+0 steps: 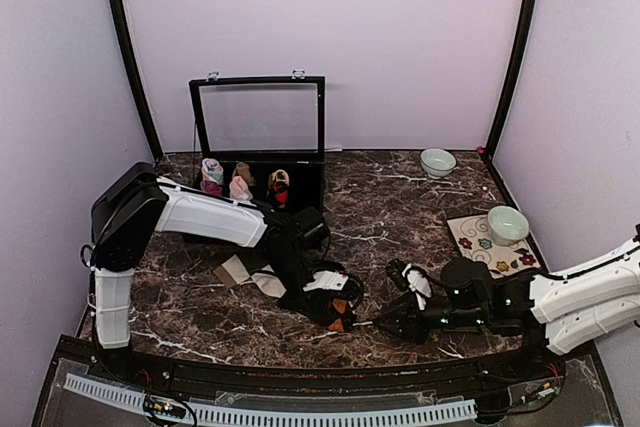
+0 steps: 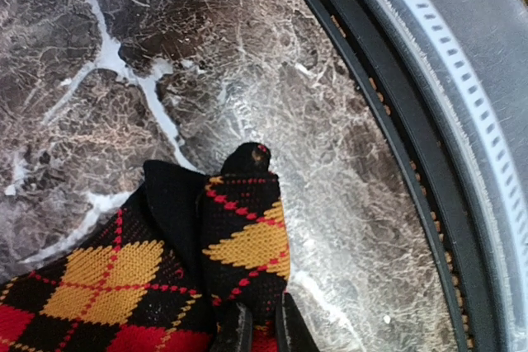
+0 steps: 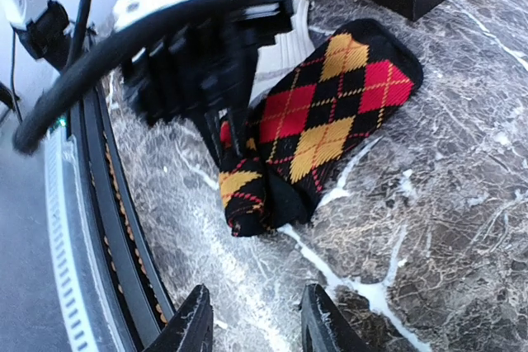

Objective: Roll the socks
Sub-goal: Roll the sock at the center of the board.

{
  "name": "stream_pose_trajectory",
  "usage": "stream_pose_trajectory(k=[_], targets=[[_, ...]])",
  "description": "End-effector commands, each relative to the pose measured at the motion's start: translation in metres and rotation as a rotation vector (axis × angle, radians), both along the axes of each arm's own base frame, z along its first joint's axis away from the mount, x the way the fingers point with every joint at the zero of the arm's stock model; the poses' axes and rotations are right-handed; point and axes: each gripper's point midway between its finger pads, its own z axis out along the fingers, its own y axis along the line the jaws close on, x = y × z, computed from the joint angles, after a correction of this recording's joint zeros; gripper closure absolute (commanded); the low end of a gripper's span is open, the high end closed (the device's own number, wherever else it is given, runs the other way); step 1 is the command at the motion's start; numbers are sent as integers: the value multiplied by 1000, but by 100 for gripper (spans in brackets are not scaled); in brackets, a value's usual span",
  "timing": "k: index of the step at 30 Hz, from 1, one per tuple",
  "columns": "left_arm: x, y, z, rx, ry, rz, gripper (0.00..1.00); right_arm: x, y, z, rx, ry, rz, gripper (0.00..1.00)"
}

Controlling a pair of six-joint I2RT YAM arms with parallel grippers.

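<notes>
Argyle socks (image 1: 338,313): lying at 6 o'clock on the marble counter (image 1: 400,197), close to its near edge. One end is turned over into a short, loose fold and the rest lies flat.
Left tool (image 2: 260,321): clenched on the folded end, with patterned fabric pinched between its fingers.
Right tool (image 3: 260,319): released and holding nothing. It hovers over bare marble at 3 o'clock of the fold, near the fabric but apart from it.
Cream socks (image 1: 250,277): flat at 8 o'clock on the counter, just beside the left arm, with no roll visible.
Case (image 1: 305,182): lid up at 11 o'clock, with small rolled bundles (image 1: 240,185) lined inside.
Progress: early, by the look of it. The black-and-orange pair shows only a first turn, most of its length is unrolled, and nothing is tucked.
Left to do: probably wind that fold along the whole pair and secure it, then do the same for the cream-and-brown pair, which looks untouched.
</notes>
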Motion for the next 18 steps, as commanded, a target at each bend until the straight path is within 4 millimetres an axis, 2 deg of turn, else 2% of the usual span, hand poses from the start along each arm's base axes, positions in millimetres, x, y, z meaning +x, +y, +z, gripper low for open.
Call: stream_pose_trajectory(k=[1,5,9,18], targets=[[-39,47,-29,273,273,-8,95,-7,9,-6,-88,-83,37,64],[-44,47,-19,262,351,-21,94,-23,39,1,-134,-135,136,64],[-46,51,-24,294,367,-34,93,-35,68,3,-206,-218,221,65],[-30,50,-37,319,314,13,92,-37,100,-5,-280,-315,315,65]])
